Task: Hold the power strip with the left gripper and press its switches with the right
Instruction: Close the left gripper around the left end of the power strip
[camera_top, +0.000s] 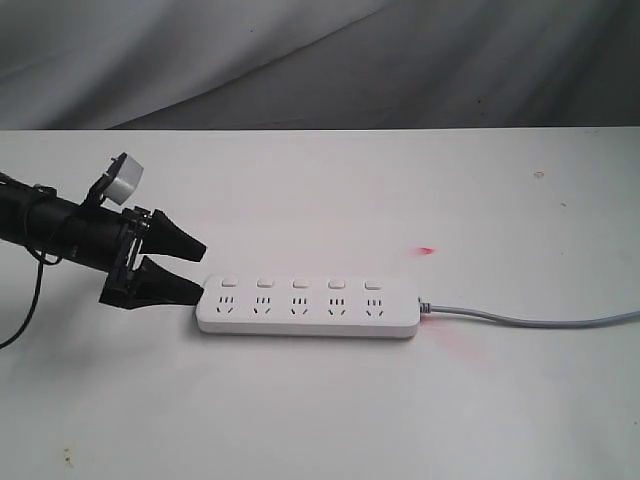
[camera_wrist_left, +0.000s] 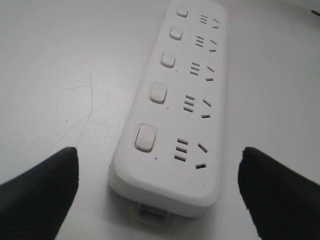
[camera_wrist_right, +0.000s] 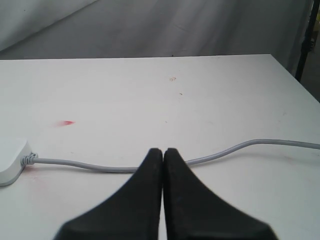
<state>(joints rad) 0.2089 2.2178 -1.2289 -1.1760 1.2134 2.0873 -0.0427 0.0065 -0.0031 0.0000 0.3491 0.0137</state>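
Observation:
The white power strip (camera_top: 310, 305) lies flat on the table, its grey cord (camera_top: 540, 320) running off to the right. Five square switches (camera_top: 300, 283) sit in a row above the sockets. My left gripper (camera_top: 203, 268) is open at the strip's left end, one finger on each side of it, without touching. In the left wrist view the strip (camera_wrist_left: 172, 115) runs away from the open left gripper (camera_wrist_left: 159, 150), the nearest switch (camera_wrist_left: 145, 138) close by. My right gripper (camera_wrist_right: 163, 151) is shut on nothing, above the cord (camera_wrist_right: 100, 166); the strip's cord end (camera_wrist_right: 11, 160) shows at the edge. The exterior view does not show it.
The white table (camera_top: 300, 420) has a small red mark (camera_top: 427, 250) behind the strip and a faint red glow (camera_top: 440, 335) by the cord end. A grey cloth backdrop (camera_top: 300, 60) hangs behind the far edge. The table's right edge (camera_wrist_right: 295, 82) shows in the right wrist view.

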